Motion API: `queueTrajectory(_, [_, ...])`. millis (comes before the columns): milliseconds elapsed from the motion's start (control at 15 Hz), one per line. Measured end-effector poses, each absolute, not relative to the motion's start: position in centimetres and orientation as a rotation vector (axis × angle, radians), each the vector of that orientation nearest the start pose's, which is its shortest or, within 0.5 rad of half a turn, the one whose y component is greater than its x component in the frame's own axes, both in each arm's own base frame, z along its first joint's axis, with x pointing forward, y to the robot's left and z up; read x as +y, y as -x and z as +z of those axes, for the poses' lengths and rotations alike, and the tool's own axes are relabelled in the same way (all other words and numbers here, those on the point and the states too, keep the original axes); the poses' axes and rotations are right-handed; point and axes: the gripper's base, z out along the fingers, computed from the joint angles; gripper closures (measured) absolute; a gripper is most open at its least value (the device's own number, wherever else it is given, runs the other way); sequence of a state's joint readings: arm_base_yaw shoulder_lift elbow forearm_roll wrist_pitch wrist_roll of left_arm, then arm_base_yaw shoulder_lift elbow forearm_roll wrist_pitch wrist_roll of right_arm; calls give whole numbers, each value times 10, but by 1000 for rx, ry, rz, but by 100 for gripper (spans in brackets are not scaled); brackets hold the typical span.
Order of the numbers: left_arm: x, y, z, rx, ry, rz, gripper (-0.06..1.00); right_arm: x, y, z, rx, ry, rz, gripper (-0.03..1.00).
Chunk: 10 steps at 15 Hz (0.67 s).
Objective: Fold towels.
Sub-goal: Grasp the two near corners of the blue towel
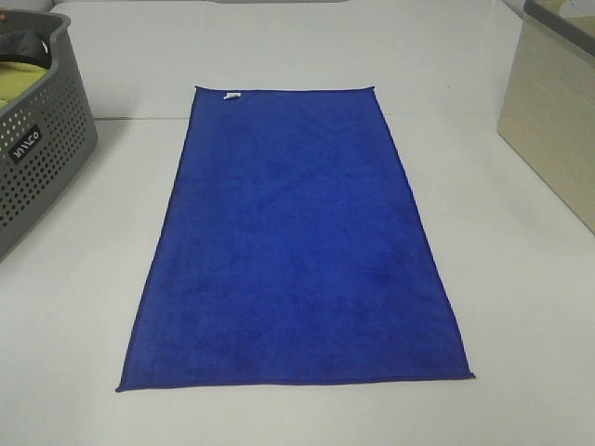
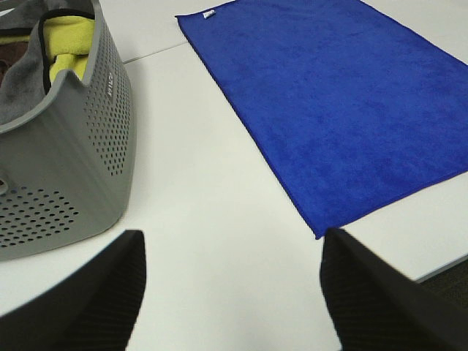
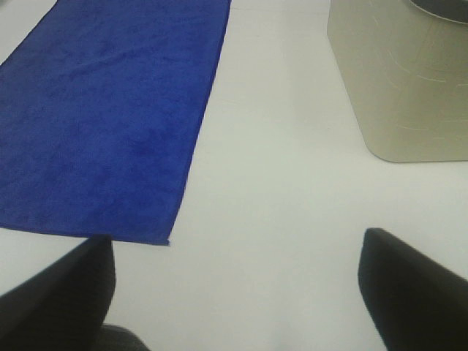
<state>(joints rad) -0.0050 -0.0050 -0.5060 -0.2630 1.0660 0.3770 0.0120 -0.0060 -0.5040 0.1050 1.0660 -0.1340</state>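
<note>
A royal-blue towel (image 1: 296, 242) lies flat and fully spread on the white table, long side running away from me, with a small white tag (image 1: 231, 96) at its far left corner. It also shows in the left wrist view (image 2: 344, 102) and in the right wrist view (image 3: 102, 117). Neither gripper shows in the exterior high view. My left gripper (image 2: 232, 292) is open and empty above bare table, near the towel's near left corner. My right gripper (image 3: 238, 292) is open and empty above bare table, near the towel's near right corner.
A grey perforated laundry basket (image 1: 37, 158) stands at the far left and holds a yellow-green cloth (image 2: 67, 45) and other laundry. A beige bin (image 1: 558, 121) stands at the far right. The table's front edge (image 2: 439, 269) runs just past the towel's near end.
</note>
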Motion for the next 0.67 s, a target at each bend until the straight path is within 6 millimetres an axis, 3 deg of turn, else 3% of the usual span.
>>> queueTrajectory(667, [-21,8,281,1972,-396,-78,29,8,7,278,2030,154,49,12])
